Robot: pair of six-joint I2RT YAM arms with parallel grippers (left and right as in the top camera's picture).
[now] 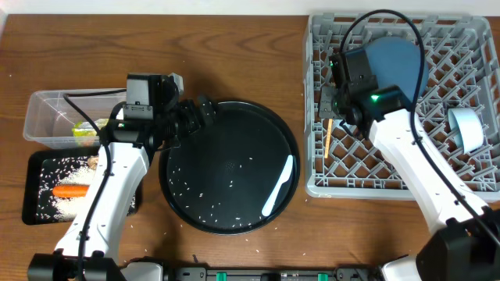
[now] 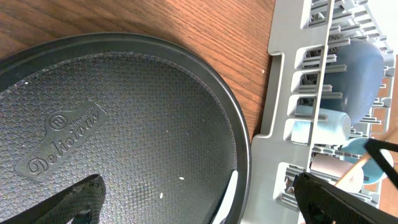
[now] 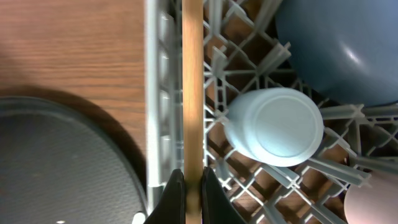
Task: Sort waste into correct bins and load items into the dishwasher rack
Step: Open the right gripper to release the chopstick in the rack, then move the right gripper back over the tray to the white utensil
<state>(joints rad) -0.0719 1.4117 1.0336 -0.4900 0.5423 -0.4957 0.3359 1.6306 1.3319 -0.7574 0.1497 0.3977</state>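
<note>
A wooden chopstick, pinched in the closed right fingers (image 3: 174, 198), hangs along the tray-side wall of the dishwasher rack (image 3: 163, 93) (likely to drop inside, beside the light-blue cup (image 3: 277, 127)). The left fingers (image 2: 73, 198) gape empty over the round black tray (image 2: 124, 112), staying still.

Right of the round tray (image 1: 226, 133) stands one rack (image 1: 367, 186) holding one bowl (image 1: 467, 129), one blue cup (image 3: 277, 127), one pink cup (image 3: 373, 205) and one chopstick (image 3: 193, 81). Left of it are two bins: one tub (image 1: 39, 117) with one wrapper (image 1: 84, 129), and one black bin (image 1: 31, 187) with one carrot (image 1: 70, 190). On it lie one white utensil (image 1: 280, 186) and rice grains (image 1: 195, 195), too many to count.
</note>
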